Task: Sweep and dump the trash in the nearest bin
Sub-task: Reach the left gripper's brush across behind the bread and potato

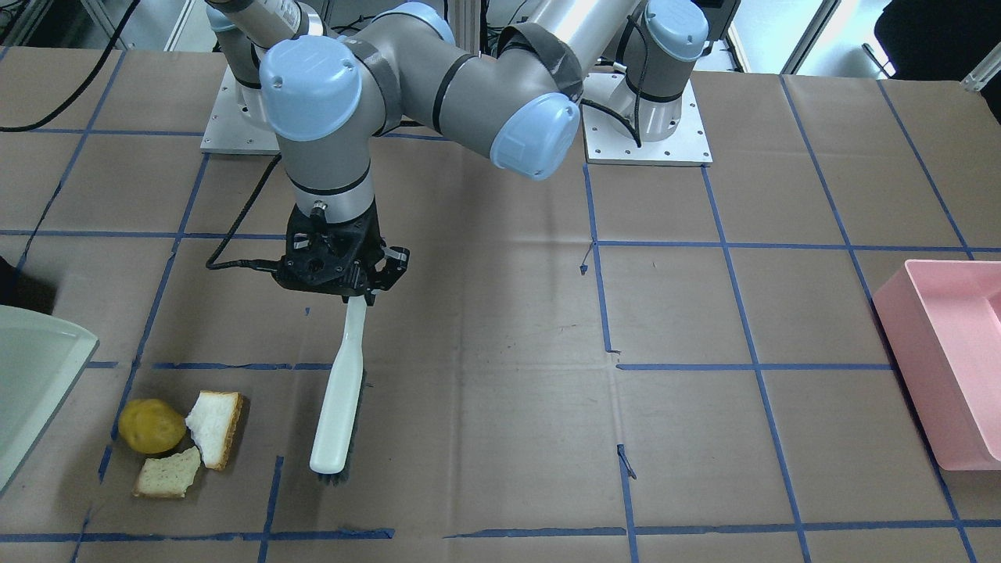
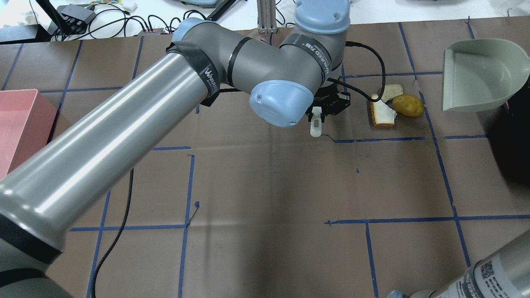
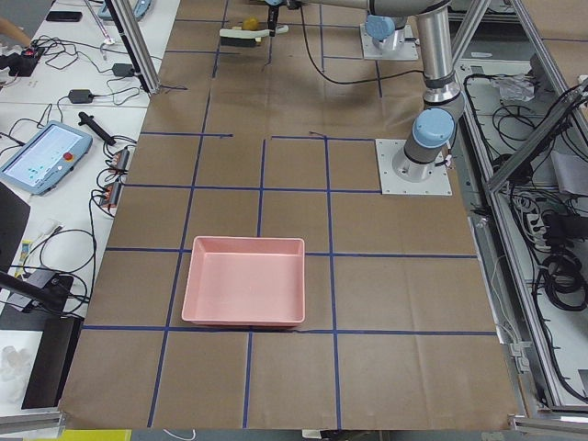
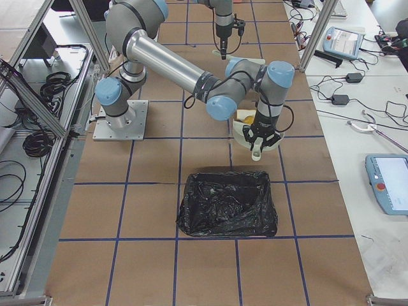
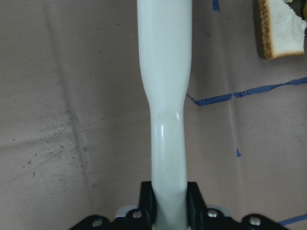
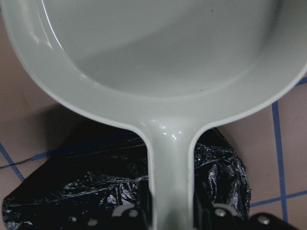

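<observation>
Dustpan cut off at edge; bristles mostly under brush back. Three scraps: potato, slice, torn piece. Left gripper clamps brush, right gripper dustpan.

Bright, even light from overhead; shadows soft & short, e.g. beside the yellow-brown potato-like lump. Long glare streaks on the left arm's glossy silver tube. Wrist views softer: white plastic brush handle slightly blurred close up, small highlights on the pale green plastic dustpan.
</observation>
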